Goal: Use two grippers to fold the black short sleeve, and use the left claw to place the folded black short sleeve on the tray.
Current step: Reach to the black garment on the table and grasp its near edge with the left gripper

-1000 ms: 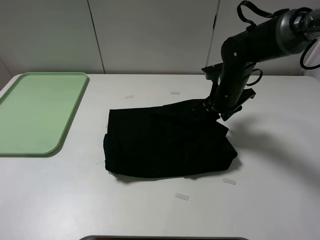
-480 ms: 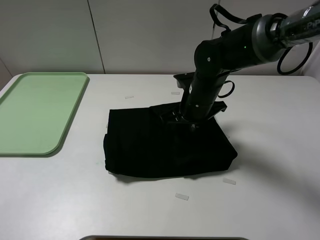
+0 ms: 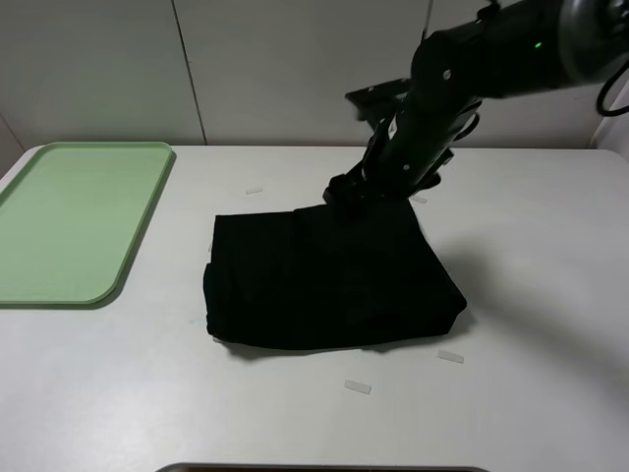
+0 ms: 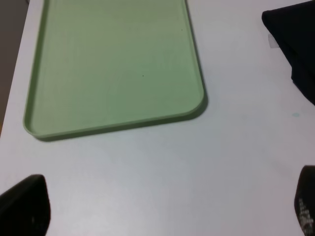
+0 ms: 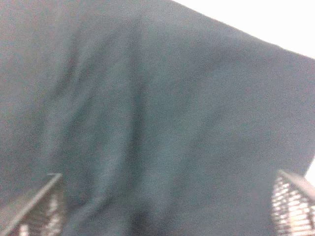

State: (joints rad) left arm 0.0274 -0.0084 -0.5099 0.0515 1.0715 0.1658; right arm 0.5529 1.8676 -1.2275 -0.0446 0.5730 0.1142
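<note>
black short sleeve point(image 3: 329, 280) is lying mid-desk as a folded, roughly rectangular stack, looking several layers thick, with its near edge a bit lumpy. tray point(image 3: 59, 226) is sitting in the far-left corner of the desk point(image 3: 531, 374), bare and well apart from the shirt. right pincer point(image 3: 359, 189) is hovering over the far edge of the stack. in the right wrist view its fingers point(image 5: 42, 209) are standing wide with only flat cloth below them, so it is gripping nothing. left pincer point(image 4: 157, 206) is not showing in the high view. its wrist view is looking down on the tray and bare desk, tips wide apart, nothing between them, with one corner of the shirt just in view.

judging the step: folding is looking done or nearly done, and the handover to the left arm is coming up. the next move is calling for the right arm to clear off the stack. then the left pincer needs to come in from the tray side, bite through all layers at the edge so the fold is not opening, and carry it to the tray.
</note>
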